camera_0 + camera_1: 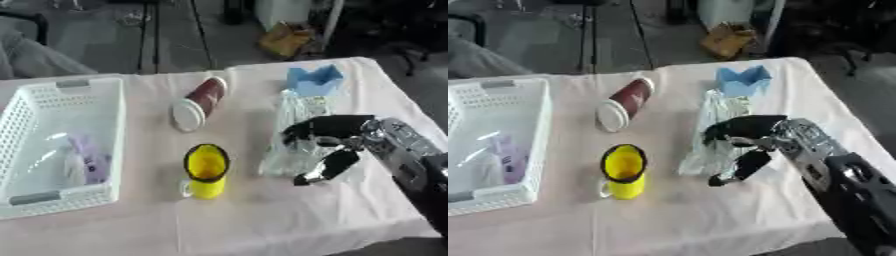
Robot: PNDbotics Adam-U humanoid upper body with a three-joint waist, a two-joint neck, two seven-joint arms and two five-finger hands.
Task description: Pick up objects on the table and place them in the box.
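Observation:
A clear plastic bag (296,131) lies lengthwise on the table, right of centre. My right hand (331,145) reaches in from the right and its open fingers and thumb hover over the bag's near half. A yellow mug (206,170) stands upright in the middle. A dark red paper cup (199,102) with a white lid lies on its side behind the mug. A blue open paper box (314,80) sits at the back right. The white basket (112,125) stands at the left and holds a purple-and-white packet (86,160). My left hand shows in neither view.
The table wears a pale pink cloth (262,220); its right edge runs close beside my right arm. Beyond the far edge are a floor, dark furniture and a yellowish bag (284,39). A grey sleeve (26,55) shows at the far left.

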